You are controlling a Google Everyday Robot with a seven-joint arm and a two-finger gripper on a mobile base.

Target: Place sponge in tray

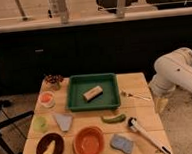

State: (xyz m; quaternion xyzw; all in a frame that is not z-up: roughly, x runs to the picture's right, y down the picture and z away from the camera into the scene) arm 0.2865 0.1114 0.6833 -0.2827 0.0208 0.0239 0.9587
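The sponge (121,143) is a small blue-grey pad lying flat near the table's front edge, to the right of the orange bowl. The dark green tray (75,97) sits at the table's middle back and holds a tan oblong block (92,93). My gripper (161,104) hangs off the white arm (175,72) beside the table's right edge, level with the tray's front rim. It is well away from the sponge and holds nothing that I can see.
An orange bowl (88,141), a brown bowl with a banana (49,147), a blue-grey triangular piece (63,121), two small cups (40,123) (46,99), a green pepper (114,118), a dish brush (144,133), a fork (135,94) and a small dark ornament (53,81) lie around the tray.
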